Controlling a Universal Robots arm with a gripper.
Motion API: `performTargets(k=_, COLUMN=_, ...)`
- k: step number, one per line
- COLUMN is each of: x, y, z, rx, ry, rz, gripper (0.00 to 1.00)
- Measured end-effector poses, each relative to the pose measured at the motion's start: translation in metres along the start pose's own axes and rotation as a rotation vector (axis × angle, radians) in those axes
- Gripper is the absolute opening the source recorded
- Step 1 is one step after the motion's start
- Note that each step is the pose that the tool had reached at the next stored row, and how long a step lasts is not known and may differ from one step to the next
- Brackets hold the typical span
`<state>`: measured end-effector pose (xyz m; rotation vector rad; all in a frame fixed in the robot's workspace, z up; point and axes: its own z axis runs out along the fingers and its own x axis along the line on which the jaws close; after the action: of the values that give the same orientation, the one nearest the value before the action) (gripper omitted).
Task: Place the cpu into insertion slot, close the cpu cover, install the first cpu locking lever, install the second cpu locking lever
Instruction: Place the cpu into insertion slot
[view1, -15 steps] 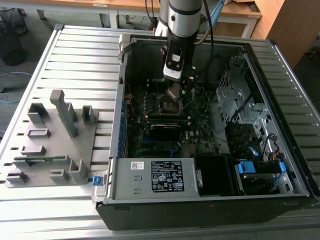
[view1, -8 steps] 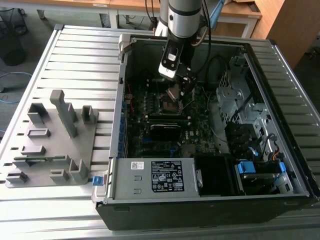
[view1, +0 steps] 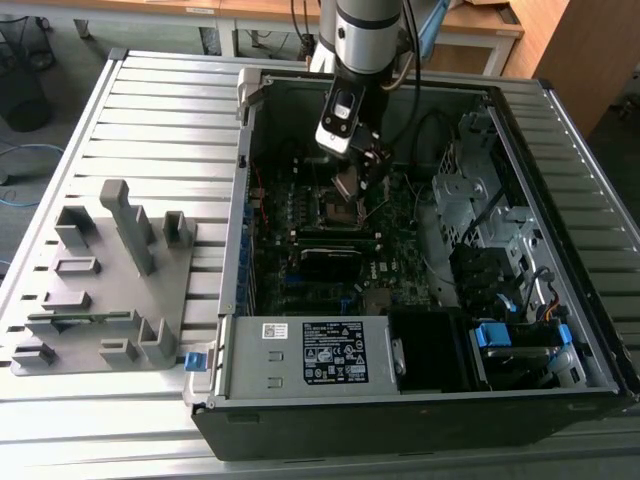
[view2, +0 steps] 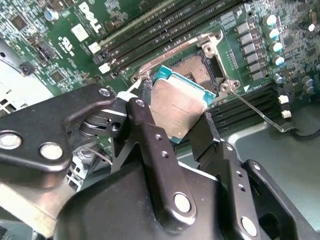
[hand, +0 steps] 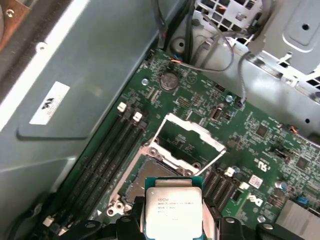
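My gripper (view2: 175, 116) is shut on the cpu (view2: 172, 100), a small square chip with a dull silver top on a green edge. One black finger (view2: 145, 125) presses on each of two opposite sides. The chip hangs tilted just above the open insertion slot (view2: 200, 67) on the green motherboard. In the first wrist view the cpu (hand: 172, 210) sits between the gripper (hand: 172, 222) fingers, and the cpu cover (hand: 192, 134) stands raised beyond the socket (hand: 150, 175). A thin wire locking lever (view2: 260, 117) is swung out beside the socket. In the exterior view the gripper (view1: 350, 178) is inside the case.
The open computer case (view1: 230, 250) lies on a slatted metal table (view1: 160, 110). Memory slots (hand: 107, 155) run beside the socket. Loose cables (hand: 220, 50) and a drive cage (view1: 470, 190) are on the exterior view's right. A grey fixture block (view1: 100, 280) stands on its left.
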<state>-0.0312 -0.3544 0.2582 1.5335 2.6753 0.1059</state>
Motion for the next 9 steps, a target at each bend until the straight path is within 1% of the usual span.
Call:
performTargets(k=1, x=0.0018, y=0.0007, z=0.0001, rx=-0.0001, ry=-0.0001, rz=0.001, gripper=0.54)
performTargets(k=3, x=0.0031, y=0.0010, z=0.0006, rx=-0.0001, ry=-0.0009, rz=0.010, gripper=0.54)
performTargets(k=9, x=0.0032, y=0.0007, z=0.0032, rx=0.0016, ry=-0.0102, rz=0.116, gripper=0.54)
